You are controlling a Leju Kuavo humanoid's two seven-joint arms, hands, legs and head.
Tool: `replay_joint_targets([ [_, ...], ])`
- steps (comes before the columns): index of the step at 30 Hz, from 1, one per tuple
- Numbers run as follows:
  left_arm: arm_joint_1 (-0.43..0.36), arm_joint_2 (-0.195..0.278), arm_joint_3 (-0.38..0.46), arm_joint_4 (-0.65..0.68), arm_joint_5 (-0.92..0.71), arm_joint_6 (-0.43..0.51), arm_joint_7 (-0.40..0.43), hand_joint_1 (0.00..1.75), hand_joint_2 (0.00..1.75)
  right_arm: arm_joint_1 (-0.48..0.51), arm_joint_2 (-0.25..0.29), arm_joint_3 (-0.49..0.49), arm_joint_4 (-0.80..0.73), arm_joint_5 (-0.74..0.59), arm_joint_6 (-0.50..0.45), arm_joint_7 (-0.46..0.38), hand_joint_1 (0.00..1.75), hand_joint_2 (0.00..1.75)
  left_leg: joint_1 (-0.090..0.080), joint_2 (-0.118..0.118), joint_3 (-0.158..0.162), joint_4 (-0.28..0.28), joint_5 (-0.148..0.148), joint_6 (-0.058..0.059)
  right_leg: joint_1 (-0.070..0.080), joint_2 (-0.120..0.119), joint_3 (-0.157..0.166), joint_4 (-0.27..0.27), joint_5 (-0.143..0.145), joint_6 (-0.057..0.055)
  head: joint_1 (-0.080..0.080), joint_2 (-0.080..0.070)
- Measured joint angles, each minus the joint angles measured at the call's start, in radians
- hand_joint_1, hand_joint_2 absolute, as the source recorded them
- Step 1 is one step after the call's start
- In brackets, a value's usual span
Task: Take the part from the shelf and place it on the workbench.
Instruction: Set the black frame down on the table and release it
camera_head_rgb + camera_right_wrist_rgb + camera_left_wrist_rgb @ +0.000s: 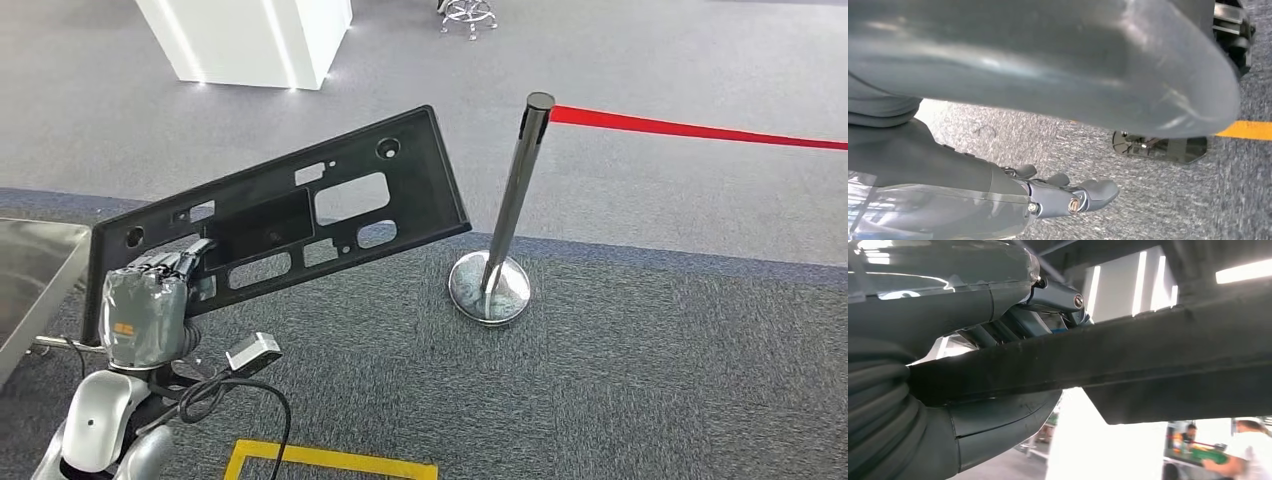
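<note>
The part (300,205) is a long black plastic panel with several cut-outs, tilted up to the right above the carpet. My left hand (150,300) grips its lower left end, fingers over the front face. In the left wrist view the panel's dark edge (1128,360) runs across between the thumb and the fingers (1053,295). The workbench (35,270), a shiny metal top, shows at the left edge beside the panel's held end. My right hand (1063,197) hangs over grey carpet, fingers loosely out, holding nothing.
A chrome stanchion (508,215) with a red belt (700,128) stands on the carpet just right of the panel. A white block (245,40) sits far back. Yellow floor tape (330,460) lies near my feet. People stand at a distant table (1213,455).
</note>
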Motion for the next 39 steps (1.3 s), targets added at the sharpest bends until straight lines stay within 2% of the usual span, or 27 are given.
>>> replay_joint_targets([
  [1,0.003,0.001,0.003,-0.002,0.0,0.001,0.001,1.75,1.75,-0.002,0.0,0.0,0.0,0.001,0.0,0.0,0.0,0.0,0.003,-0.013,0.003,-0.007,0.003,0.005,-0.001,-0.008,0.004,0.0,-0.004,0.005,0.0,0.0],
  [2,0.005,0.001,0.006,-0.005,0.0,0.004,0.003,1.75,1.75,-0.004,0.0,0.0,0.0,0.001,0.0,0.0,0.0,0.0,0.006,-0.026,0.009,-0.016,0.007,0.011,-0.002,0.003,0.006,0.006,-0.011,0.01,0.0,0.0],
  [3,0.005,0.001,0.008,-0.009,-0.001,0.006,0.004,1.75,1.75,-0.004,0.0,0.0,0.0,0.002,0.0,-0.001,0.0,0.0,0.01,-0.038,0.014,-0.024,0.011,0.016,-0.003,0.029,-0.002,0.031,-0.027,0.014,0.0,0.0],
  [5,0.004,0.001,0.01,-0.014,-0.002,0.011,0.006,1.75,1.75,-0.003,0.0,0.0,0.0,0.003,0.0,-0.002,0.0,0.0,0.013,-0.061,0.02,-0.032,0.014,0.024,-0.005,0.098,-0.055,0.141,-0.083,0.016,0.0,0.0],
  [6,0.004,0.001,0.01,-0.015,-0.002,0.012,0.006,1.75,1.75,-0.002,0.0,0.0,0.0,0.003,0.0,-0.002,0.0,0.0,0.012,-0.073,0.019,-0.032,0.014,0.026,-0.005,0.117,-0.093,0.209,-0.11,0.016,0.0,0.0],
  [7,0.006,0.001,0.01,-0.015,-0.002,0.012,0.006,1.75,1.75,-0.001,0.0,0.0,0.0,0.004,0.0,-0.002,0.0,0.0,0.012,-0.088,0.019,-0.03,0.013,0.027,-0.005,0.125,-0.124,0.258,-0.122,0.016,0.0,0.0],
  [8,0.008,0.001,0.01,-0.015,-0.002,0.012,0.007,1.75,1.75,0.0,0.0,0.0,0.0,0.004,0.0,-0.002,0.0,0.0,0.011,-0.103,0.019,-0.028,0.013,0.027,-0.005,0.128,-0.141,0.276,-0.114,0.017,0.0,0.0],
  [9,0.009,0.0,0.01,-0.015,-0.002,0.012,0.007,1.75,1.75,0.001,0.0,0.0,0.0,0.005,0.001,-0.002,0.0,0.0,0.011,-0.119,0.019,-0.025,0.011,0.026,-0.007,0.13,-0.14,0.257,-0.085,0.017,0.0,0.0],
  [10,0.01,0.0,0.01,-0.015,-0.004,0.012,0.007,1.75,1.75,0.002,0.0,0.0,0.0,0.005,0.001,-0.002,0.0,0.0,0.012,-0.136,0.019,-0.02,0.009,0.024,-0.009,0.137,-0.123,0.204,-0.044,0.017,0.0,0.0],
  [12,0.009,0.001,0.012,-0.015,-0.012,0.013,0.009,1.75,1.75,0.004,0.0,0.0,0.0,0.006,0.002,-0.002,0.0,0.0,0.013,-0.163,0.015,-0.007,0.001,0.015,-0.016,0.183,-0.076,0.079,0.021,0.018,0.0,0.0],
  [14,0.008,0.004,0.017,-0.016,-0.028,0.013,0.013,1.75,1.75,0.004,-0.001,0.0,0.0,0.006,0.002,-0.002,0.0,0.0,0.016,-0.187,0.004,0.002,-0.002,0.003,-0.018,0.215,-0.055,0.022,0.037,0.017,0.0,0.0],
  [16,0.009,0.015,0.024,-0.02,-0.044,0.012,0.014,1.75,1.75,0.003,-0.001,0.0,0.0,0.006,0.002,-0.002,0.0,0.0,0.021,-0.21,-0.003,0.002,0.0,-0.009,-0.014,0.196,-0.052,0.016,0.036,0.007,0.0,0.0],
  [17,0.011,0.023,0.03,-0.022,-0.052,0.011,0.014,1.75,1.75,0.003,-0.001,0.0,0.0,0.006,0.002,-0.001,0.0,0.0,0.022,-0.205,-0.005,0.005,-0.002,-0.014,-0.013,0.183,-0.047,0.011,0.038,0.001,0.0,0.0],
  [19,0.014,0.043,0.044,-0.028,-0.07,0.006,0.015,1.75,1.75,0.004,-0.002,0.0,0.0,0.005,0.002,-0.001,0.0,0.0,0.02,-0.151,-0.027,0.053,-0.03,-0.023,-0.014,0.156,-0.038,-0.001,0.04,-0.012,0.0,0.0],
  [21,0.016,0.066,0.057,-0.032,-0.09,-0.003,0.017,1.75,1.75,0.006,-0.002,-0.001,0.0,0.003,0.004,0.0,0.0,0.0,0.021,-0.089,-0.083,0.168,-0.084,-0.031,-0.009,0.13,-0.032,-0.003,0.036,-0.02,0.0,0.0],
  [23,0.024,0.086,0.067,-0.033,-0.101,-0.01,0.018,1.75,1.75,0.008,-0.002,-0.002,0.0,-0.001,0.006,0.002,0.0,0.0,0.025,-0.07,-0.131,0.258,-0.109,-0.036,-0.006,0.1,-0.028,-0.003,0.03,-0.022,0.0,0.0],
  [24,0.03,0.095,0.072,-0.034,-0.103,-0.011,0.019,1.75,1.75,0.008,-0.002,-0.003,0.0,-0.002,0.006,0.003,0.0,0.0,0.026,-0.065,-0.13,0.254,-0.095,-0.037,-0.005,0.085,-0.025,-0.003,0.027,-0.022,0.0,0.0],
  [25,0.034,0.102,0.078,-0.036,-0.105,-0.012,0.02,1.75,1.75,0.008,-0.002,-0.003,0.0,-0.002,0.006,0.004,0.0,0.0,0.027,-0.058,-0.108,0.208,-0.065,-0.035,-0.005,0.071,-0.021,-0.003,0.023,-0.021,0.0,0.0],
  [27,0.039,0.113,0.086,-0.043,-0.106,-0.012,0.021,1.75,1.75,0.008,-0.001,-0.004,0.0,-0.002,0.006,0.006,0.0,0.0,0.021,-0.017,-0.039,0.073,-0.008,-0.027,-0.001,0.045,-0.01,-0.004,0.014,-0.017,0.0,0.0],
  [29,0.04,0.12,0.091,-0.05,-0.106,-0.012,0.022,1.75,1.75,0.006,0.0,-0.004,0.0,-0.002,0.006,0.007,0.0,0.0,0.01,0.011,-0.003,0.002,0.008,-0.015,0.002,0.024,-0.002,-0.005,0.007,-0.008,0.0,0.0],
  [31,0.044,0.126,0.095,-0.055,-0.106,-0.012,0.023,1.75,1.75,0.002,0.002,-0.005,0.0,-0.002,0.007,0.007,0.0,0.0,0.005,-0.007,0.0,-0.006,0.006,-0.004,0.002,0.002,0.006,-0.01,0.003,0.003,0.0,0.0],
  [32,0.048,0.129,0.097,-0.058,-0.106,-0.012,0.023,1.75,1.75,0.0,0.003,-0.005,0.0,-0.002,0.007,0.007,0.0,0.0,0.007,-0.02,0.005,-0.013,0.008,0.001,0.0,0.0,0.012,-0.01,-0.001,0.009,0.0,0.0],
  [34,0.049,0.133,0.103,-0.064,-0.106,-0.012,0.024,1.75,1.75,-0.002,0.005,-0.005,0.0,-0.002,0.007,0.007,0.0,0.0,0.014,-0.044,0.018,-0.03,0.016,0.013,-0.002,0.044,0.003,0.03,-0.029,0.017,0.0,0.0],
  [36,0.046,0.134,0.106,-0.066,-0.107,-0.013,0.025,1.75,1.75,-0.001,0.005,-0.005,0.0,-0.002,0.007,0.007,0.0,0.0,0.017,-0.066,0.022,-0.036,0.019,0.021,-0.005,0.108,-0.059,0.15,-0.086,0.019,0.0,0.0],
  [37,0.046,0.134,0.106,-0.066,-0.109,-0.015,0.026,1.75,1.75,-0.001,0.005,-0.006,0.0,-0.002,0.007,0.007,0.0,0.0,0.017,-0.079,0.022,-0.036,0.019,0.023,-0.007,0.121,-0.097,0.214,-0.109,0.02,0.0,0.0],
  [38,0.049,0.134,0.106,-0.066,-0.11,-0.018,0.027,1.75,1.75,0.0,0.005,-0.006,0.0,-0.002,0.008,0.007,0.0,0.0,0.017,-0.092,0.022,-0.035,0.018,0.023,-0.007,0.127,-0.127,0.259,-0.117,0.022,0.0,0.0],
  [39,0.052,0.134,0.106,-0.066,-0.112,-0.021,0.029,1.75,1.75,0.001,0.005,-0.006,0.0,-0.002,0.009,0.007,0.0,0.0,0.017,-0.107,0.022,-0.033,0.017,0.023,-0.009,0.129,-0.141,0.268,-0.103,0.023,0.0,0.0],
])
